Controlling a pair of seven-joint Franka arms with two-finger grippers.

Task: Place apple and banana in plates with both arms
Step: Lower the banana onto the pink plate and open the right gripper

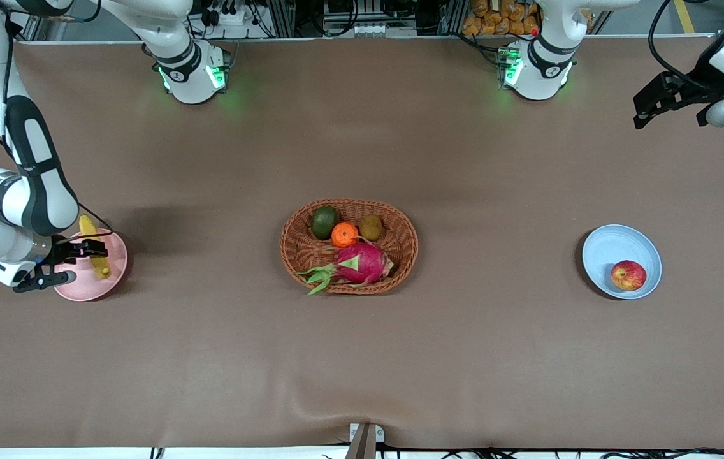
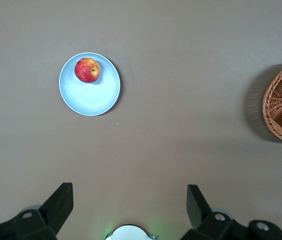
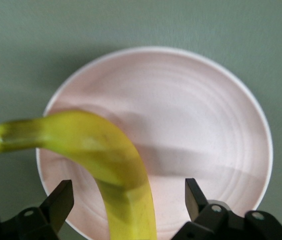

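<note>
Nearest the front camera lie the pink plate (image 1: 85, 287) and the blue plate (image 1: 620, 245), well apart, with the wicker basket (image 1: 349, 255) between them on the brown surface (image 1: 362, 357).

Pink plate, at the right arm's end: the banana (image 1: 95, 245) lies in it, one end reaching over the rim on the side away from the camera. The right gripper (image 1: 72, 261) sits low over this plate with its fingers (image 3: 61, 202) spread apart either side of the banana, neither finger pressing on it in the right wrist view.

Blue plate, at the left arm's end: the apple (image 1: 628, 275) rests inside, close to the rim nearer the camera.

Left gripper (image 1: 671, 102): raised over bare surface near the left arm's end, fingers wide apart, holding nothing; this arm waits.

Basket contents: a dragon fruit (image 1: 362, 262), an orange (image 1: 344, 234), an avocado (image 1: 324, 222) and a kiwi (image 1: 371, 227).
</note>
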